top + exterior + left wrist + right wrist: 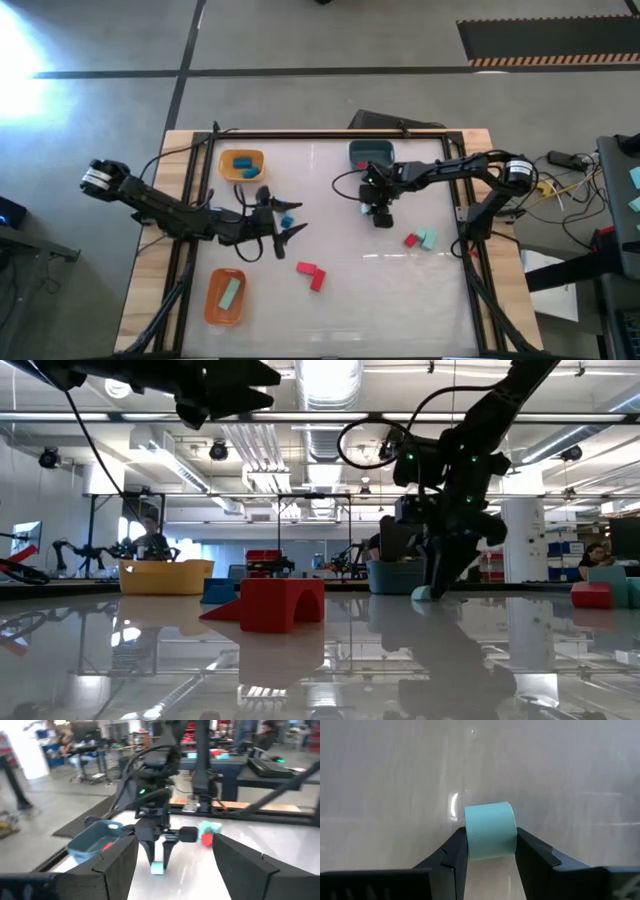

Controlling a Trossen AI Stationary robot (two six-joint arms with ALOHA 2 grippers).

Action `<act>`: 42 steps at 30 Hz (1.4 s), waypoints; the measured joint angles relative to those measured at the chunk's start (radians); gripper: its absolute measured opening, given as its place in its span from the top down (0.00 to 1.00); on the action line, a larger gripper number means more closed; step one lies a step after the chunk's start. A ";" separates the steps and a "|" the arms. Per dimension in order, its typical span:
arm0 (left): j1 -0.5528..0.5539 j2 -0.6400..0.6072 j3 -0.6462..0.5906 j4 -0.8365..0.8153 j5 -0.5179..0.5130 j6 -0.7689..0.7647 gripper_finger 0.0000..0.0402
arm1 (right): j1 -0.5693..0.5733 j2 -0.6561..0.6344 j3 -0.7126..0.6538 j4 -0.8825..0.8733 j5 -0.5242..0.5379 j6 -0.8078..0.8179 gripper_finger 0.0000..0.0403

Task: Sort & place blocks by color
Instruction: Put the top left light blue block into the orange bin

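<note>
A pale mint block (490, 830) sits mid-table between the fingers of my right gripper (381, 214), which is shut on it; the left wrist view shows the same block (157, 867) at the fingertips. My left gripper (282, 218) hangs open above the table's left half, over a small blue block (288, 221) that lies on the table. Two red blocks (311, 274) lie near the front middle. A red block (410, 240) and a mint block (428, 238) lie side by side at the right. My right gripper pinches the mint block by two opposite sides (468, 836) between its two fingers (532, 851). The fingers come from above, slanting down. The block stands upright at the fingertips with its underside on the table (157, 869).
A yellow tray (241, 165) with blue blocks stands at the far left. An orange tray (226, 297) holding a mint block stands at the near left. A teal-grey tray (371, 153) with a red block is at the far middle. A black frame (330, 134) borders the table.
</note>
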 joint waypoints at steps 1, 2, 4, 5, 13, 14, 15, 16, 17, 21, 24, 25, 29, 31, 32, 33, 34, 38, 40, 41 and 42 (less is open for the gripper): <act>0.001 0.001 0.000 -0.002 -0.003 -0.016 0.40 | 0.000 -0.007 0.000 0.034 -0.016 0.007 0.71; 0.001 0.003 0.000 -0.001 -0.004 -0.037 0.40 | 0.000 -0.016 0.000 0.074 -0.038 0.018 0.71; 0.000 0.014 0.000 0.006 -0.003 -0.078 0.40 | 0.000 -0.031 -0.001 0.176 -0.089 0.044 0.71; -0.002 0.021 0.000 0.005 -0.003 -0.097 0.40 | 0.001 -0.032 -0.004 0.242 -0.118 0.069 0.71; -0.006 0.153 -0.001 0.165 -0.003 -0.134 0.40 | 0.082 -0.024 -0.069 0.735 -0.294 0.259 0.71; -0.009 0.166 0.002 0.172 -0.003 -0.134 0.40 | 0.101 -0.022 -0.076 0.765 -0.294 0.259 0.71; -0.012 0.175 0.008 0.173 -0.003 -0.134 0.40 | 0.120 -0.021 -0.080 0.796 -0.294 0.260 0.71; -0.016 0.182 0.010 0.173 -0.001 -0.134 0.40 | 0.137 -0.020 -0.082 0.828 -0.294 0.262 0.71; -0.019 0.188 0.010 0.172 -0.001 -0.134 0.40 | 0.154 -0.020 -0.082 0.861 -0.293 0.262 0.71; -0.030 0.199 0.014 0.173 -0.001 -0.108 0.40 | 0.206 -0.020 -0.084 1.006 -0.291 0.285 0.71; -0.048 0.190 0.025 0.170 -0.005 -0.043 0.40 | 0.235 -0.020 -0.084 1.133 -0.290 0.337 0.71; -0.059 0.187 0.036 0.171 -0.005 -0.010 0.40 | 0.244 -0.020 -0.084 1.161 -0.292 0.341 0.71; -0.113 0.182 0.102 0.161 -0.042 0.170 0.40 | 0.263 -0.020 -0.084 1.251 -0.297 0.393 0.71; -0.144 0.182 0.138 0.126 -0.111 0.258 0.40 | 0.262 -0.021 -0.084 1.299 -0.296 0.437 0.71; -0.157 0.182 0.158 0.099 -0.158 0.298 0.40 | 0.262 -0.021 -0.084 1.315 -0.294 0.465 0.71; -0.169 0.182 0.177 0.075 -0.207 0.335 0.40 | 0.261 -0.021 -0.084 1.324 -0.293 0.491 0.71; -0.179 0.182 0.195 0.052 -0.257 0.373 0.40 | 0.261 -0.021 -0.084 1.332 -0.294 0.521 0.71; -0.188 0.182 0.247 -0.049 -0.330 0.472 0.40 | 0.261 -0.016 -0.084 1.359 -0.298 0.638 0.71; -0.189 0.182 0.261 -0.103 -0.332 0.496 0.40 | 0.261 -0.015 -0.084 1.359 -0.298 0.699 0.71; -0.191 0.182 0.266 -0.123 -0.333 0.507 0.40 | 0.259 -0.015 -0.084 1.360 -0.298 0.735 0.71; -0.192 0.182 0.269 -0.133 -0.333 0.523 0.40 | 0.259 -0.015 -0.084 1.364 -0.298 0.775 0.71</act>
